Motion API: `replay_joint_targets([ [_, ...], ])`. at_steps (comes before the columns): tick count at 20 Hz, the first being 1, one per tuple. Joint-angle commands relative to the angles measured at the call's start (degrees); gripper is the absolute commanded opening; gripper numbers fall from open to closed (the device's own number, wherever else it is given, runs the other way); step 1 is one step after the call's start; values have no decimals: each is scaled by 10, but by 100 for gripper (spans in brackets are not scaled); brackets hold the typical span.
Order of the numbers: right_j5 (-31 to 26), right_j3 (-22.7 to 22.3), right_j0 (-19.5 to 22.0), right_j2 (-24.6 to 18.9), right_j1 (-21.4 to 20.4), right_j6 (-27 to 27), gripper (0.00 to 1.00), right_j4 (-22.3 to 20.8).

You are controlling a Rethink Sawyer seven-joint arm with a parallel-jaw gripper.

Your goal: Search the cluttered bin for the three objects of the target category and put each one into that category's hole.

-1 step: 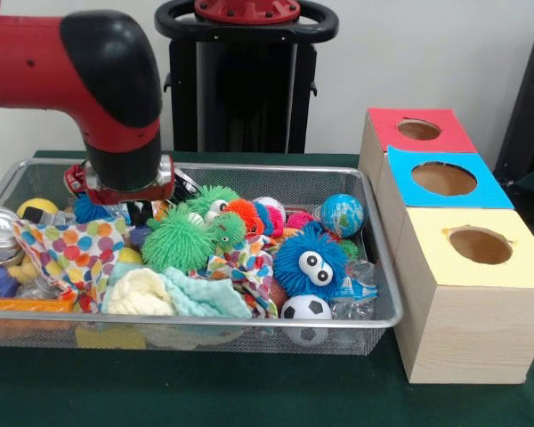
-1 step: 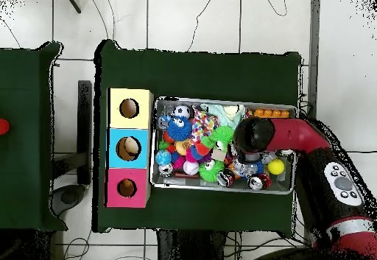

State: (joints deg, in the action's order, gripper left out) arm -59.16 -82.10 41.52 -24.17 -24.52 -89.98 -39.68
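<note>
The arm's wrist hides the gripper, so I cannot tell its state, as it hangs low over the mesh bin's far side just beside the green spiky ball, which lies towards the three box holes.

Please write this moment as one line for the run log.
arm: low over bin | fingers: hidden | blue fuzzy ball: in bin | holes: nothing seen entering
</note>
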Motion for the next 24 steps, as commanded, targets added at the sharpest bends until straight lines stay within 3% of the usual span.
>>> replay_joint_targets([
  [1, 95, 34, -23, 16, 44, 11, 0, -65],
  [10, 115, 47, -29, 17, 46, 32, 0, -101],
  [14, 87, 29, -9, -2, 41, 60, 0, -65],
  [17, 68, 9, 1, -11, 14, 76, 0, -45],
  [24, 40, -33, 12, -17, -66, 119, 0, -46],
])
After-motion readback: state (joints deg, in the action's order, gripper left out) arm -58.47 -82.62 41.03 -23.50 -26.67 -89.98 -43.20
